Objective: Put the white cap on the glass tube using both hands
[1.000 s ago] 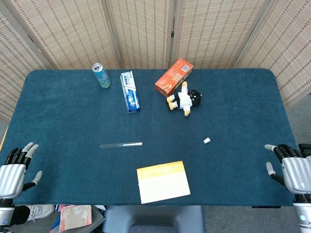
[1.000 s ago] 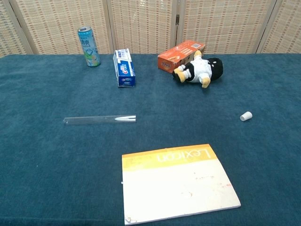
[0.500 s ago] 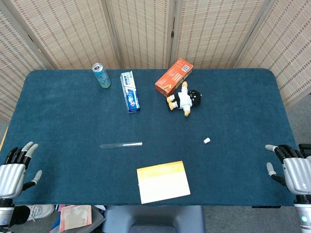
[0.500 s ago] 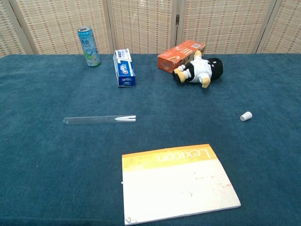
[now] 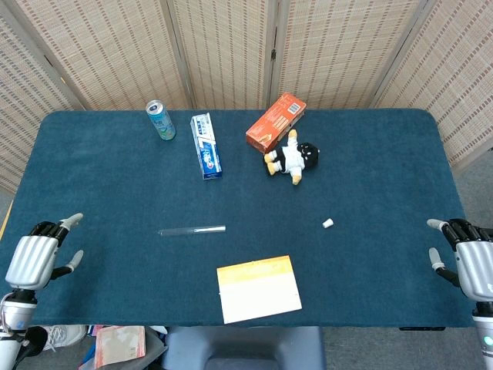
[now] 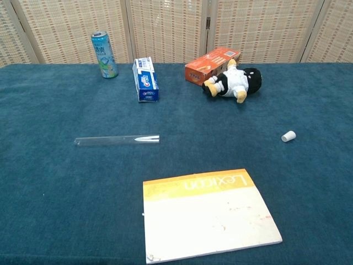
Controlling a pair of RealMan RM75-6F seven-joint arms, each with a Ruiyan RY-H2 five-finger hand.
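Fingers spread, both hands [image 5: 35, 258] [image 5: 471, 262] empty; notebook [image 5: 258, 288] near glass tube [image 5: 192, 230].

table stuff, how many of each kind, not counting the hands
glass tube: 1
white cap: 1
drink can: 1
boxes: 2, a toothpaste box and an orange box
plush toy: 1
notebook: 1
total: 7
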